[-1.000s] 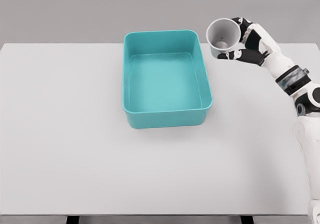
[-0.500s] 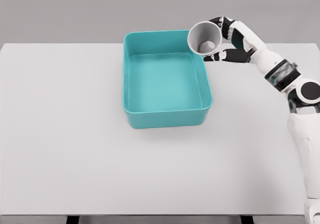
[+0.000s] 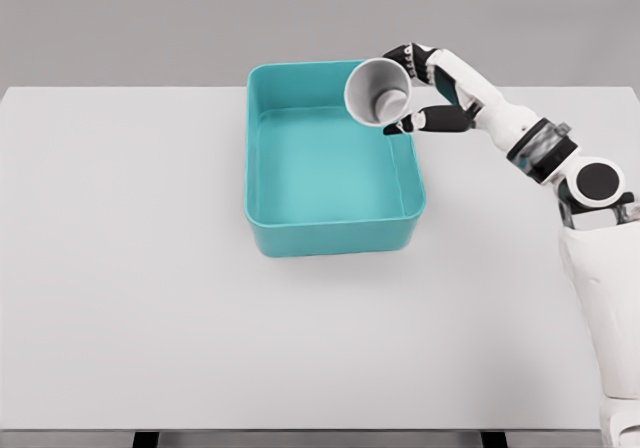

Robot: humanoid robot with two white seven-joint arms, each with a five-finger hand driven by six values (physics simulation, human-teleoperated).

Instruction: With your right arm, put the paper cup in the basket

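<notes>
Head view: I am seeing my right hand gripping the grey paper cup, fingers curled around it, tilted mouth toward me, above the teal basket's far right corner on the white table.

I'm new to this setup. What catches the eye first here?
The teal basket at the middle back of the white table. Above its far right corner, the right hand holds a grey paper cup, tilted with its mouth toward the camera.
</notes>
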